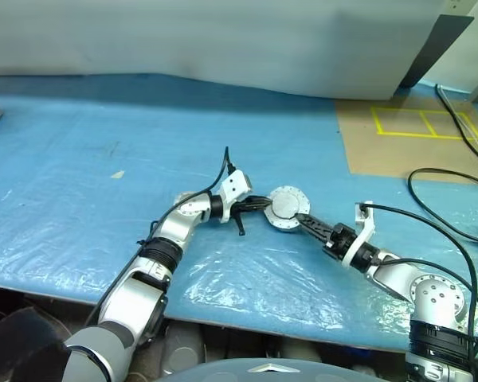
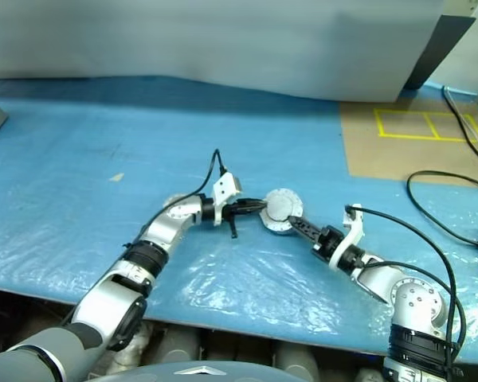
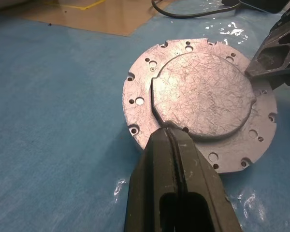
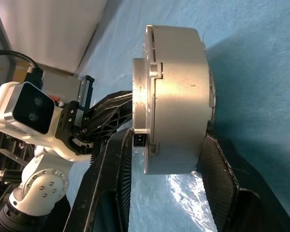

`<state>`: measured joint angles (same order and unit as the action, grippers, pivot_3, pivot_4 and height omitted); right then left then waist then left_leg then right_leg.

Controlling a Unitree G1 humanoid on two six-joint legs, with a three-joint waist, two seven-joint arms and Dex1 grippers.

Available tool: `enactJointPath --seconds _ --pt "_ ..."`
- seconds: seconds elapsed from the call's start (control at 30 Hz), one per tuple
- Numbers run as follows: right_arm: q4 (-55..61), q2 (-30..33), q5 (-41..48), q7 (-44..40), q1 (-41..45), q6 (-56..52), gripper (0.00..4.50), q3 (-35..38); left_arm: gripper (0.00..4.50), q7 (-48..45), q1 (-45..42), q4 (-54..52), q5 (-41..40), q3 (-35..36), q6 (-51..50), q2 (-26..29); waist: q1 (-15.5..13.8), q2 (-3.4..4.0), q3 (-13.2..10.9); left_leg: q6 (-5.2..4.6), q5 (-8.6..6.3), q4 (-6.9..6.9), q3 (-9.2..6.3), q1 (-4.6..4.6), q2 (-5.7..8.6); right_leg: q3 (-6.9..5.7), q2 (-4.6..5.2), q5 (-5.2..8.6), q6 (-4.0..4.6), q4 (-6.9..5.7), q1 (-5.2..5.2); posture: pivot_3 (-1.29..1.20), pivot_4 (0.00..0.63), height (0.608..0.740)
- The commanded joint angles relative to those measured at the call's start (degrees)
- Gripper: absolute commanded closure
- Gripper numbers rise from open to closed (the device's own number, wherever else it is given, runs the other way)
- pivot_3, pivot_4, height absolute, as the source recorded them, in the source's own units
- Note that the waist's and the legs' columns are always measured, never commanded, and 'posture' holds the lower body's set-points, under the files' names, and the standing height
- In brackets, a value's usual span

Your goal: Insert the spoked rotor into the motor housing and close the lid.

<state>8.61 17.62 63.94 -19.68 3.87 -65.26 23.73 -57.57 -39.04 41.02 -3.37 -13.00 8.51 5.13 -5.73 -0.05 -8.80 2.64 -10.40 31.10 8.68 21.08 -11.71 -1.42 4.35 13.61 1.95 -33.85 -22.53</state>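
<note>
The motor housing (image 1: 285, 208) was held mid-desk above the blue cover, nearer the front edge, with the lid (image 3: 203, 94) lying plain grey face up on top. The left gripper (image 1: 257, 204), its 2 fingers together, pressed at the lid's edge. The right gripper (image 4: 166, 169) straddled the housing, one finger under it. Judged: lid-closing stage; next, seat the lid squarely.

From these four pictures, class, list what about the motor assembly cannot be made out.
- The spoked rotor: the lid covers the motor housing in the left wrist view.
- The lid's other face: turned downward.
- How firmly the right gripper holds the housing: force unclear in the right wrist view.
</note>
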Motion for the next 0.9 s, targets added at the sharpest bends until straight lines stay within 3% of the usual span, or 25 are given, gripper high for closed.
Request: enactJointPath --seconds 0.03,0.1,0.5,0.77,0.9 --pt "1.9 -0.2 0.4 -0.1 -0.1 0.6 2.91 -1.8 4.5 -1.0 -0.4 -1.3 -0.1 -1.2 0.1 -1.5 0.0 0.0 0.0 0.0 0.0 0.01 0.0 0.0 0.01 0.0 0.0 0.0 0.0 0.01 0.01 0.0 0.15 0.74" --pt "2.0 -0.5 0.3 0.2 0.1 0.8 3.4 -2.2 4.5 -1.4 -0.3 -1.9 -0.3 -1.1 -0.3 -1.6 0.0 0.01 0.0 0.0 0.0 0.0 0.0 0.03 0.0 0.0 0.0 0.0 0.0 0.0 -0.04 0.0 0.15 0.74" --pt "1.4 -1.1 0.3 1.4 -0.8 2.9 3.43 -2.3 4.5 -5.1 1.0 -7.4 -3.5 0.9 -4.8 0.1 0.0 0.03 0.0 0.0 0.0 -0.01 0.0 0.05 0.0 0.0 0.0 0.0 0.0 0.0 -0.07 0.0 0.15 0.74" --pt "2.5 -3.3 4.9 4.2 1.2 2.8 3.43 -1.0 4.5 -10.6 7.2 -29.5 -18.0 5.1 -27.7 7.6 0.5 0.29 -0.2 0.01 0.0 -0.07 0.05 0.08 -0.02 0.03 -0.05 0.02 0.04 -0.06 -0.24 0.0 0.15 0.74" --pt "3.7 -4.6 9.7 5.7 2.3 2.9 3.43 -0.6 4.5 -8.1 9.2 -32.8 -21.0 7.6 -33.7 10.8 0.3 0.62 -0.4 0.01 0.0 -0.1 0.08 0.19 -0.01 0.04 -0.05 0.02 0.04 -0.05 -0.34 0.0 0.15 0.74"
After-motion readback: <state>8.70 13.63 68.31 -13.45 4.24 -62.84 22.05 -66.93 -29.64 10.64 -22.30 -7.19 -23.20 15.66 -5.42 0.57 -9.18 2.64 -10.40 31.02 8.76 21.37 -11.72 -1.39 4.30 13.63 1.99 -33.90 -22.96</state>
